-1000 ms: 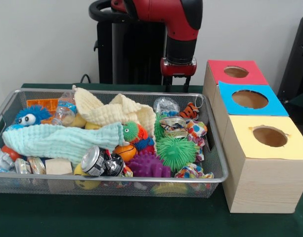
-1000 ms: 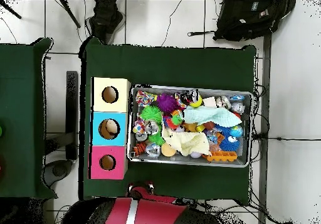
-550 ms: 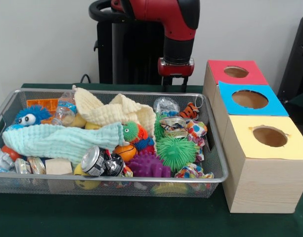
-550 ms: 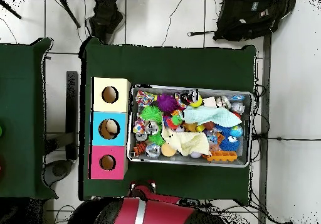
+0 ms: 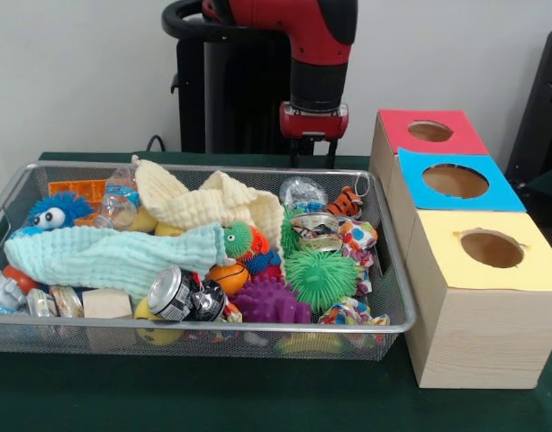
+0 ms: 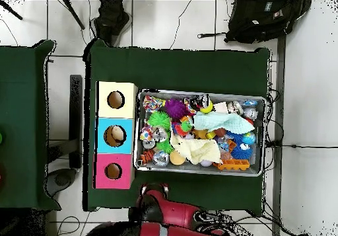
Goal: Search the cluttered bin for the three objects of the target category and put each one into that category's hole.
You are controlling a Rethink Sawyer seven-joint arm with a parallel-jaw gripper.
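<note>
My gripper hangs open and empty behind the wire bin's far rim, above the green table. Only the red arm shows in the overhead view, just below the bin's rim. The bin is packed with toys: a green spiky ball, a purple spiky ball, a crushed can, a mint cloth, a cream cloth and a blue fuzzy creature. Beside the bin stand three wooden boxes with round holes, topped red, blue and yellow.
A wooden block, a plastic bottle and an orange ball also lie in the bin. A black pedestal rises behind it. Overhead, a black bag lies on the floor and another green table stands at the left.
The arm has shifted a little to the left in the front view and the gripper has risen slightly. Overhead, the arm has swung out toward the right. The bin's contents are unmoved.
</note>
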